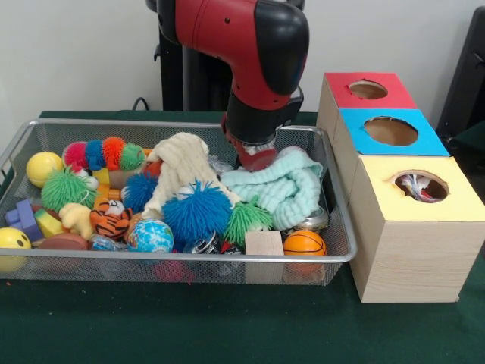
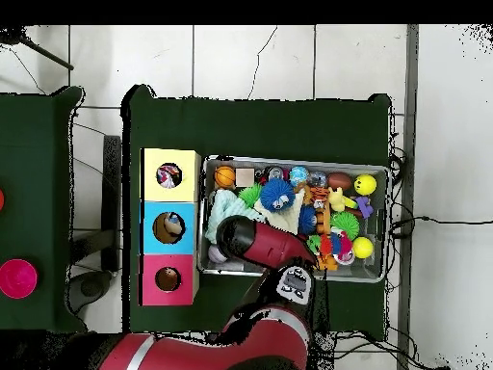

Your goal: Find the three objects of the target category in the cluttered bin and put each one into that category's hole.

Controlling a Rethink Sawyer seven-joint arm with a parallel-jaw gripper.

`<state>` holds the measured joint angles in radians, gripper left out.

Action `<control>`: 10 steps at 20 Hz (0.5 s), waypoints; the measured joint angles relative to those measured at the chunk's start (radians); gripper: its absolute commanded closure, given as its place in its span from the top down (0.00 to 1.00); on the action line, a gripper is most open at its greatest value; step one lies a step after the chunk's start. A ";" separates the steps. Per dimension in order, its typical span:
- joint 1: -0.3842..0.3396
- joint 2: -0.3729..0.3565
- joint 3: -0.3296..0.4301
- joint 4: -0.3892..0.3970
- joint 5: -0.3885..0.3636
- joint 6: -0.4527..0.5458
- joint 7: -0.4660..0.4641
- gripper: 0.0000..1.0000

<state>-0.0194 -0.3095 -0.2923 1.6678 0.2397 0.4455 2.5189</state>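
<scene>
**Arm lowered into the crowded wire bin, sorting box at its side**

In the front view, a wire mesh bin (image 1: 23,140) is seen on the green-covered table (image 1: 189,326), packed with toys. At its left end a yellow ball (image 1: 43,167) and a green spiky ball (image 1: 67,189) are found, with a purple block (image 1: 24,218) and a yellow smiley ball (image 1: 12,241) nearer the front wall. Behind them a multicoloured fuzzy caterpillar (image 1: 102,155) is laid along the back. A tiger-striped toy (image 1: 111,218) and a globe ball (image 1: 151,236) are placed beside a blue spiky ball (image 1: 198,212), which lies on a cream cloth (image 1: 180,165). Further right, a mint-green knitted cloth (image 1: 284,189), a wooden cube (image 1: 264,243) and a small basketball (image 1: 305,243) are seen.

The gripper (image 1: 256,157) is lowered into the bin between the two cloths; whether it is apart or closed cannot be told, as it is hidden by the arm and fabric.

To the right of the bin, a wooden box (image 1: 405,258) with red (image 1: 368,89), blue (image 1: 391,130) and yellow (image 1: 420,186) holes is set.
</scene>
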 measured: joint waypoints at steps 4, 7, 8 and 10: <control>0.000 0.013 0.000 -0.015 0.000 0.000 0.000 0.00; 0.000 0.023 0.000 -0.025 0.000 0.000 0.000 0.00; 0.000 0.027 0.000 -0.029 0.000 0.000 0.000 0.00; 0.000 0.036 0.000 -0.037 0.000 0.000 0.000 0.00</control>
<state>-0.0194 -0.2733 -0.2920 1.6312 0.2397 0.4453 2.5189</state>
